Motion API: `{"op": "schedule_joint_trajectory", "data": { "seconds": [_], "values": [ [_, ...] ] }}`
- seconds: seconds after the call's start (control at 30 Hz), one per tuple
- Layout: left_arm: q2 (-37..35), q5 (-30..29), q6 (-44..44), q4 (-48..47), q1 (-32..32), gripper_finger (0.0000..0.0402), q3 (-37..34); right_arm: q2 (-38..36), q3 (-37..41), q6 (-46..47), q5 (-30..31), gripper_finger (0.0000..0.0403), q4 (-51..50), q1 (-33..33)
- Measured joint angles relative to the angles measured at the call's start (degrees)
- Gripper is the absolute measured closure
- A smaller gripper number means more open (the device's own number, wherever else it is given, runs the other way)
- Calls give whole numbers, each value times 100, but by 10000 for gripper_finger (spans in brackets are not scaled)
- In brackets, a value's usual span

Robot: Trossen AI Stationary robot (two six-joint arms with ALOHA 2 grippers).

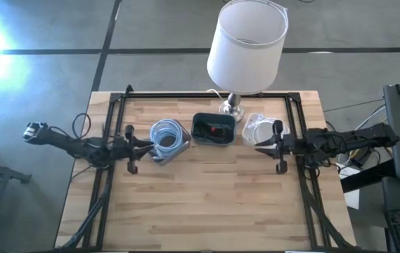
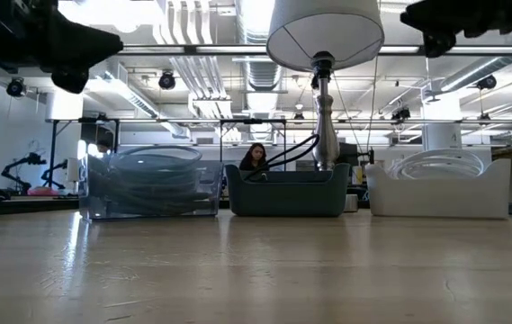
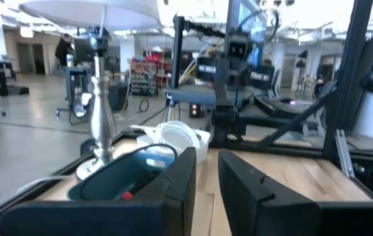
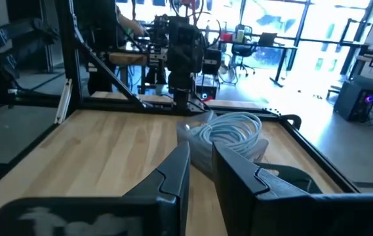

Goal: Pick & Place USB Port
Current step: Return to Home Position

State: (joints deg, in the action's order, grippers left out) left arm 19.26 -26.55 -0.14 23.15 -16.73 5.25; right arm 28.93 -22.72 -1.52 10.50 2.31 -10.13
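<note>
Three bins stand in a row near the table's far edge. A clear bin (image 1: 168, 139) (image 2: 152, 184) holds a coiled pale blue cable (image 4: 229, 131). A dark bin (image 1: 212, 130) (image 2: 287, 191) holds a small red and black item (image 1: 217, 130) (image 3: 127, 195). A white bin (image 1: 258, 126) (image 2: 440, 184) holds a coiled white cable (image 3: 173, 134). My left gripper (image 1: 150, 145) (image 3: 206, 157) hovers just left of the clear bin, fingers a narrow gap apart, holding nothing. My right gripper (image 1: 258, 147) (image 4: 200, 151) hovers just near of the white bin, likewise narrowly open and empty.
A table lamp with a white shade (image 1: 245, 42) stands on a silver base (image 1: 232, 106) behind the dark bin, its shaft (image 2: 326, 117) rising above it. A black frame (image 1: 207, 95) runs around the table. Bare wood (image 1: 207, 204) lies toward the near edge.
</note>
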Motion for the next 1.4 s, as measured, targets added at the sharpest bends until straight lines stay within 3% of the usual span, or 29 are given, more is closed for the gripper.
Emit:
{"op": "schedule_joint_trajectory", "data": {
  "seconds": [0.4, 0.63, 1.07, 1.4],
  "values": [
    [-1097, 9, 175, -238, 0, 333, -471, -1270, 866, 6, -56, 335, 17, 2],
    [-1475, 7, 163, -1008, 0, 334, -472, -1801, 1201, -36, -782, 334, 4, 0],
    [-1501, -52, 153, -1171, 0, 330, -474, -2861, 1268, -448, -1058, 345, -320, 0],
    [-1486, -52, 145, -1174, 0, 333, -476, -2894, 1413, -282, -1108, 333, -413, 0]
  ]
}}
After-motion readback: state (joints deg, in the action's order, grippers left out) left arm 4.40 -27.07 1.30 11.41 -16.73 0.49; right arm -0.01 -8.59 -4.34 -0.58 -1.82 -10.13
